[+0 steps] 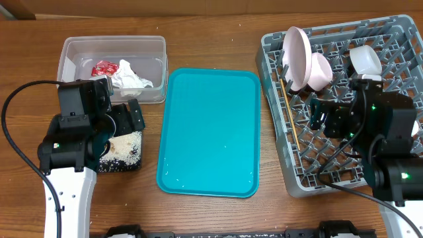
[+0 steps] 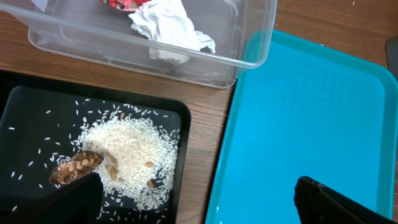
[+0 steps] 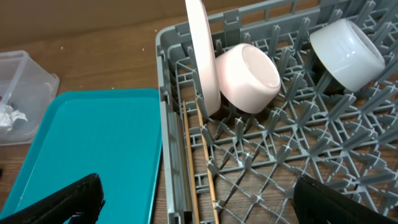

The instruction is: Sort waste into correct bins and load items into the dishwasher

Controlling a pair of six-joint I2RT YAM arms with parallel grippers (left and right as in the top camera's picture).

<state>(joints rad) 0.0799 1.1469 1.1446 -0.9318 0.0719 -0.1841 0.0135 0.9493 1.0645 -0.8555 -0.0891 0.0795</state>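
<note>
Partly hidden overhead: black tray (image 2: 25, 124) beneath left gripper (image 2: 198, 182), spread; right gripper (image 3: 196, 180) spread; red wrapper (image 2: 121, 4) cut off only in left wrist view.

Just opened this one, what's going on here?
Two robot arms are clearing a table, and the sorting looks about done. The red wrapper and napkin lie in the clear tub. The rice and a brown lump sit in the black tray. Plate, bowl, cup and chopsticks are in the grey dish rack. The left gripper and right gripper are open, holding nothing. The teal tray holds nothing.
</note>
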